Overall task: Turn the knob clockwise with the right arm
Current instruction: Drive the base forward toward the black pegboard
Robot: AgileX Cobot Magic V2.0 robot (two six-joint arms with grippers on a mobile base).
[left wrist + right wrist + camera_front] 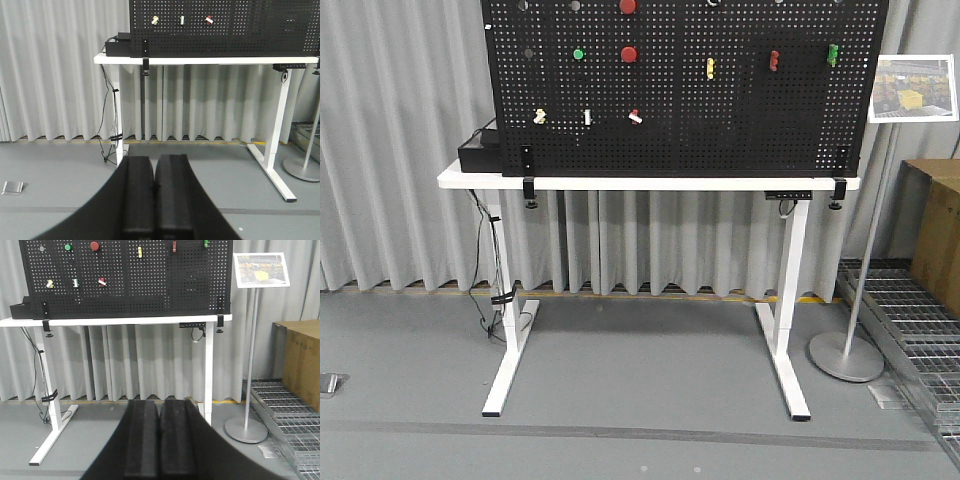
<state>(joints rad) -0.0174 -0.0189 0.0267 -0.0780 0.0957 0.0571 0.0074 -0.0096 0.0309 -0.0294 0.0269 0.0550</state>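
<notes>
A black pegboard (720, 130) stands upright on a white table (650, 183). It carries round red knobs (629, 54), a green button (579, 54), yellow (710, 68), red (774, 60) and green (833, 54) handles, and small white switches (588, 117). The lower red knob also shows in the right wrist view (94, 246). My right gripper (159, 402) is shut and empty, far back from the board, low over the floor. My left gripper (155, 159) is also shut and empty, equally far back. Neither arm shows in the front view.
A black box (480, 150) sits at the table's left end, with cables (485, 290) hanging by the left leg. A sign on a pole stand (912, 88) stands to the right, beside a cardboard box (935, 230) and a metal floor grating (910, 330).
</notes>
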